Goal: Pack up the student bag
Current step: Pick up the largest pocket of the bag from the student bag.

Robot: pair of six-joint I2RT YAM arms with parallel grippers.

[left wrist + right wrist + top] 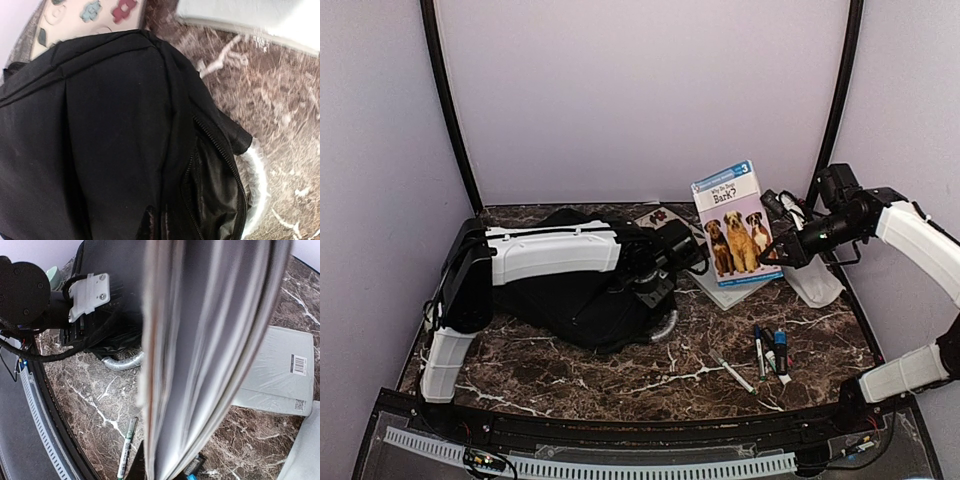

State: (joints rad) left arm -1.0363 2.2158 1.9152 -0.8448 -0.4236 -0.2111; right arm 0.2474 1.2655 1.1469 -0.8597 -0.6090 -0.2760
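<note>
The student bag (575,300) is a large black backpack lying left of centre, with its grey-white handle (665,327) at its near right edge. My left gripper (670,262) lies on the bag's right side. In the left wrist view its fingertips (148,222) stand close together, pinching black fabric of the bag (100,125) beside an open zipper (217,150). My right gripper (782,240) is shut on a dog book (735,225) and holds it upright above the table. In the right wrist view the book's page edges (210,340) fill the middle and hide the gripper (150,472).
A pale flat package (725,288) lies under the held book and shows in the right wrist view (280,370). A flower-print book (655,215) lies behind the bag. Three markers (768,352) lie at the front right, and one green marker (126,447) is near my right gripper.
</note>
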